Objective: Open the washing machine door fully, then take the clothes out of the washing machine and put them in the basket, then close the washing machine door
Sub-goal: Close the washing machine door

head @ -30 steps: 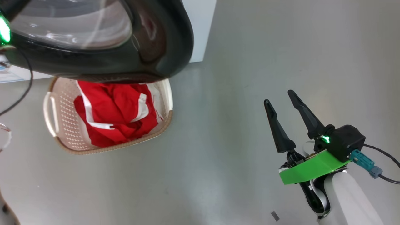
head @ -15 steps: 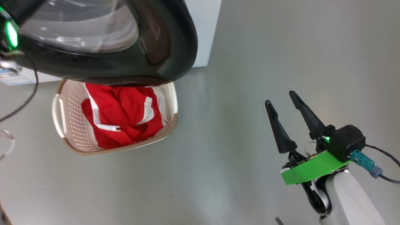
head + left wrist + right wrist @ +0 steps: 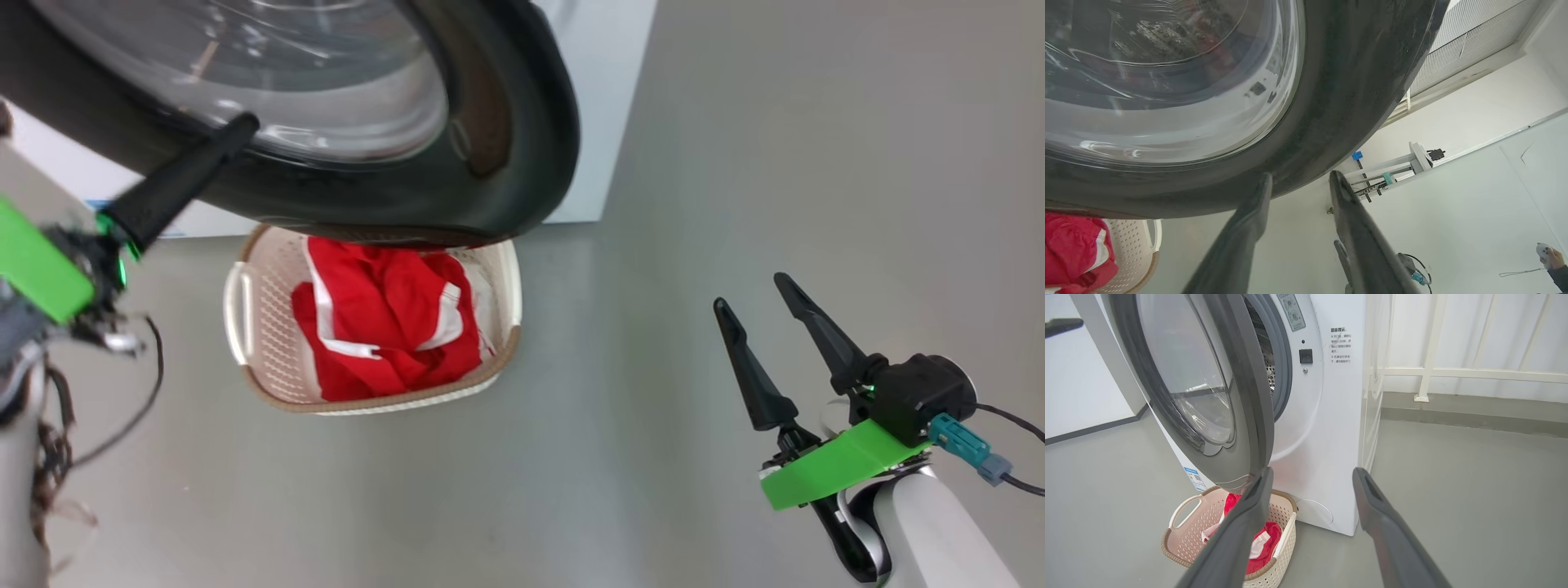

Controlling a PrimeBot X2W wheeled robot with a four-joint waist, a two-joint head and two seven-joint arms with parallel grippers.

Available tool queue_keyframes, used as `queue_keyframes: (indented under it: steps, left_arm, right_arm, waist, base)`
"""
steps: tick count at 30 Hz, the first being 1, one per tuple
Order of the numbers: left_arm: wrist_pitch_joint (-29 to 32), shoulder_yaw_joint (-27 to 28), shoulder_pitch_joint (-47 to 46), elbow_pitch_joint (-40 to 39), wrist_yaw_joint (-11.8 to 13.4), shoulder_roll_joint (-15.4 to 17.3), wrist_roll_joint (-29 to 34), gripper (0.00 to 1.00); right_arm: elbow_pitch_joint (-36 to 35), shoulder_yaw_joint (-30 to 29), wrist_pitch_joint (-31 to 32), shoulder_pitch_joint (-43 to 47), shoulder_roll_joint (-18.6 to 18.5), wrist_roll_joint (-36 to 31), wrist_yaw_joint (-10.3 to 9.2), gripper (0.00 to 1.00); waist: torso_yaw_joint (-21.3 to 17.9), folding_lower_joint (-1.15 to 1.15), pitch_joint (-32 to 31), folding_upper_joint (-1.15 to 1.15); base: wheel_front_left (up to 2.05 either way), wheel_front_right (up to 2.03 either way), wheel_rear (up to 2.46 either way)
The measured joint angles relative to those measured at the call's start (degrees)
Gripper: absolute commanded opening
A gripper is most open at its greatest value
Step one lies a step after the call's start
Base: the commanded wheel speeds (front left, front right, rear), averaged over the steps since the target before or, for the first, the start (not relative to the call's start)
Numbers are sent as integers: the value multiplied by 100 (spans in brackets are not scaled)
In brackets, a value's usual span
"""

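The clothes lie in the basket, which stands on the floor against the front of the washer, so by my reading the one step left is shutting the door. The door hangs ajar, swung well out from the opening, and its lower rim overhangs the basket. The left end effector is at the door's black rim with its fingers parted and nothing between them. Whether a tip touches the rim I cannot tell. The right end effector hovers wide open and empty over the floor, well apart from everything. The main risk is a slip: the rim is glossy and curved, so a push from one narrow fingertip may skid onto the glass or off the edge, and the door would stop short of latching. A finger that strays round the rim's edge could get pinched against the gasket as the door swings in. The door's bottom passes close above the basket, so a raised fold of red fabric might catch it. The loose cable at the left wrist could also snag.
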Motion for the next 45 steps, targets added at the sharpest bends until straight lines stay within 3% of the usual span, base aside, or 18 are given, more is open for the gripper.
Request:
queue_keyframes:
  steps: [11,22,27,31,37,40,45]
  left_arm:
    - [-1514,-287,1510,-196,0,209,382,100]
    - [-3342,-879,2754,-12,0,717,624,100]
    - [-4019,-1249,2961,197,0,940,887,100]
    - [-4994,-1785,3009,541,0,1167,1226,100]
    - [-5947,-2317,3014,1074,-1,1291,1603,100]
    - [-6060,-2338,3014,1392,-1,1270,1919,100]
    - [-6065,-1631,3031,1562,-2,939,2875,100]
  right_arm:
    - [37,-26,0,365,-159,62,0,100]
    - [18,-261,1,846,-258,230,0,100]
    - [5,-327,0,962,-271,232,0,100]
    - [1,-387,1,1048,-271,238,0,100]
    - [-4,-415,1,1054,-268,240,0,100]
    - [-12,-455,1,1073,-265,240,0,100]
    - [-38,-511,0,1185,-252,240,0,100]
  waist:
    - [400,0,-392,0]
    - [492,0,-704,0]
    - [451,0,-759,0]
    - [374,0,-790,0]
    - [259,0,-823,0]
    - [219,0,-848,0]
    - [181,0,-898,0]
  base:
    - [0,0,0]
    - [0,0,0]
    - [0,0,0]
    - [0,0,0]
    - [0,0,0]
    - [0,0,0]
    - [0,0,0]
